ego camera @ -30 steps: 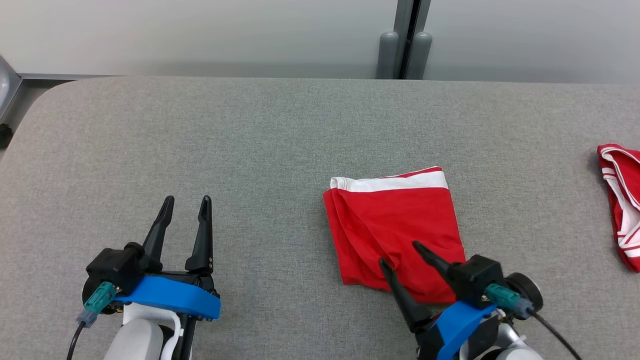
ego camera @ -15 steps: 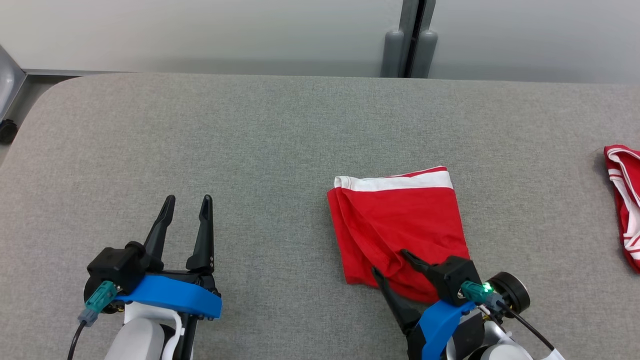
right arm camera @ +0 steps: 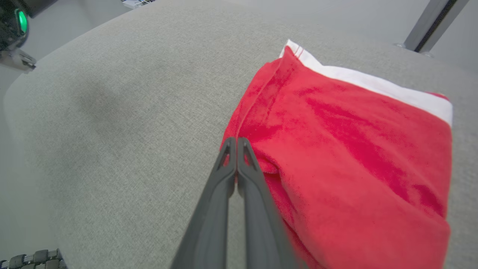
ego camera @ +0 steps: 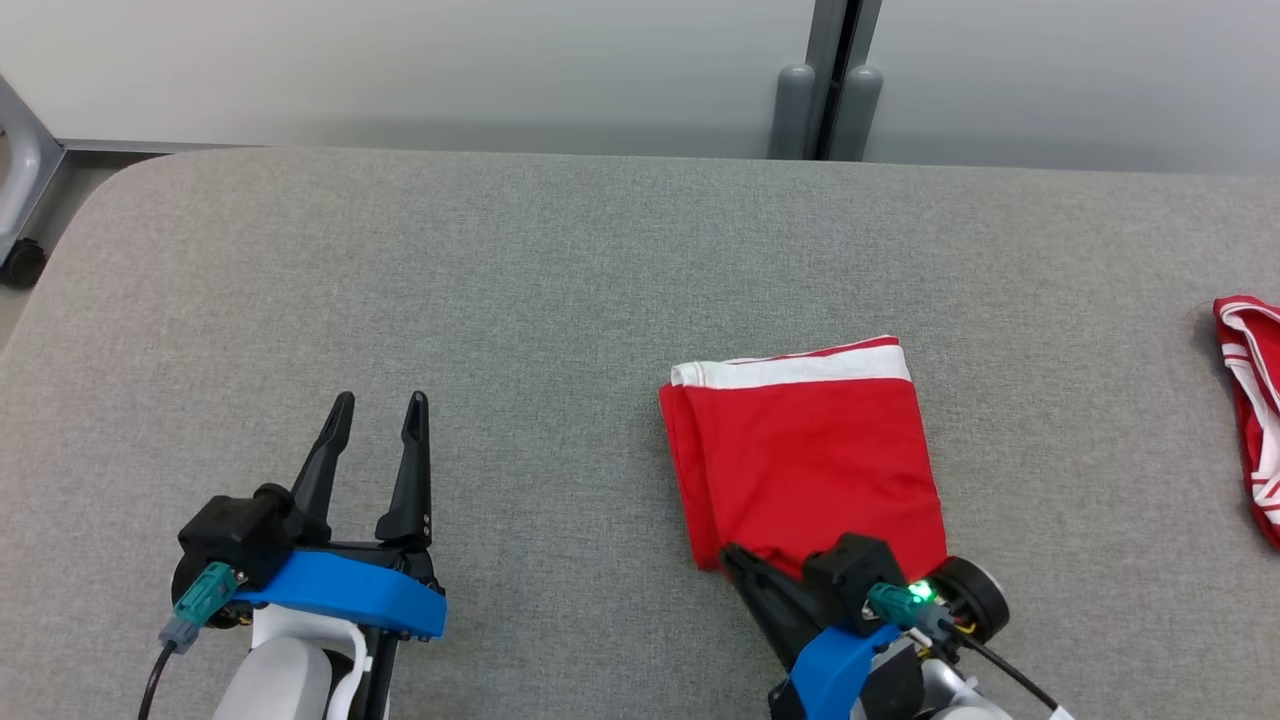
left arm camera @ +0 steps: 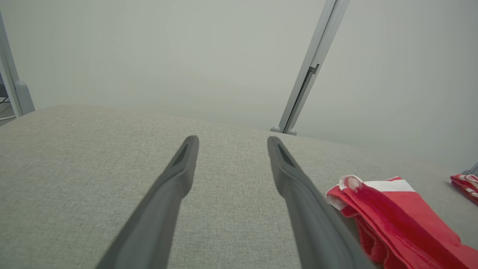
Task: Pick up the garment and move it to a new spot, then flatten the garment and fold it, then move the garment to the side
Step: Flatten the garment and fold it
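R end effector (ego camera: pixel 730 554) clamped on corner of red garment (ego camera: pixel 810 450); L end effector (ego camera: pixel 380 400) spread wide, empty.

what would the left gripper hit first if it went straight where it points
Probably nothing near: the left gripper points across bare grey table, the folded red garment lying off to its right. The way looks free to the far edge; beyond it stands the pale wall, though depth is unclear.

Grey fabric-topped table (ego camera: pixel 500 280). Lying on it: folded red garment (ego camera: pixel 810 460), white band at far edge, right of centre; second red-and-white garment (ego camera: pixel 1255 400) at right edge.
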Tool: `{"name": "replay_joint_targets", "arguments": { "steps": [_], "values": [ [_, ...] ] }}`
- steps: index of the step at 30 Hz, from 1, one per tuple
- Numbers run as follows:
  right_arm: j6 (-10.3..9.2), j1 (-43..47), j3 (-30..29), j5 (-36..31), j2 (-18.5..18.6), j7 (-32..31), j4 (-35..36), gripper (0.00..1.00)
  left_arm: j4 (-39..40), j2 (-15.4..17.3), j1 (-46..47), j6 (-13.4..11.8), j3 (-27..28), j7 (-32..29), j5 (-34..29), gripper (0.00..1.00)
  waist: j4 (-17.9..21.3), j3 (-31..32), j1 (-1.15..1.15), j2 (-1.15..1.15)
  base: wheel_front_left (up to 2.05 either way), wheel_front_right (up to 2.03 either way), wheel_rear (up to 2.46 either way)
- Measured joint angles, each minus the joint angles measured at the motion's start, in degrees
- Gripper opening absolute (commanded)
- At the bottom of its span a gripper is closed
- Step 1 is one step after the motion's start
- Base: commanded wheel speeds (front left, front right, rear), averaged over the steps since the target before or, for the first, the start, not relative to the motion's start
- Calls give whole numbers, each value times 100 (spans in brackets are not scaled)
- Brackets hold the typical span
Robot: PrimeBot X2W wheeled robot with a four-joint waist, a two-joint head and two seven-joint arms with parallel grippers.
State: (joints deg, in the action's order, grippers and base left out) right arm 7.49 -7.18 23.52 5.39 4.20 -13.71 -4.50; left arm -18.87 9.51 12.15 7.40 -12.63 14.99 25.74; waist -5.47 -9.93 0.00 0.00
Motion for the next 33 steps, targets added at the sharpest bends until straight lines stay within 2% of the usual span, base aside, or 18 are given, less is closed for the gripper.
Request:
{"name": "replay_joint_targets", "arguments": {
  "steps": [7,8,9,14,17,18,20,26,30,33],
  "values": [
    [-1,-244,606,349,-32,-88,-391,0,-21,21,0,0,4,0,19,100,50,5,0,0,0,0,0],
    [0,-294,662,412,-44,-108,-525,35,-25,23,1,0,-1,0,22,100,58,8,0,0,0,0,0],
    [0,-341,719,439,-49,-116,-649,100,-33,21,1,0,-14,0,32,100,61,11,0,0,0,0,0],
    [0,-531,840,913,-107,94,-876,100,-67,12,4,0,-69,0,43,100,61,62,0,0,0,0,0],
    [-1,-547,736,1505,-123,346,-557,100,-79,25,-8,0,-58,0,48,100,74,135,0,0,0,0,0],
    [0,-546,581,1797,-136,546,-219,100,-81,34,-48,0,-21,0,48,100,97,194,0,0,0,0,0],
    [0,-546,392,1849,-148,670,-48,100,-77,42,-80,0,12,0,48,100,117,224,0,0,0,0,0],
    [0,-372,-1080,1344,-143,1215,617,100,-53,46,-282,-5,194,1,24,100,299,397,0,0,0,0,0],
    [-1,-79,-1973,728,-119,1304,627,100,-21,35,-376,-33,314,0,-55,100,411,517,0,0,0,0,0],
    [-1,99,-2369,592,-115,1381,537,100,-11,40,-460,-52,431,0,-121,100,500,582,0,0,0,0,0]
  ]
}}
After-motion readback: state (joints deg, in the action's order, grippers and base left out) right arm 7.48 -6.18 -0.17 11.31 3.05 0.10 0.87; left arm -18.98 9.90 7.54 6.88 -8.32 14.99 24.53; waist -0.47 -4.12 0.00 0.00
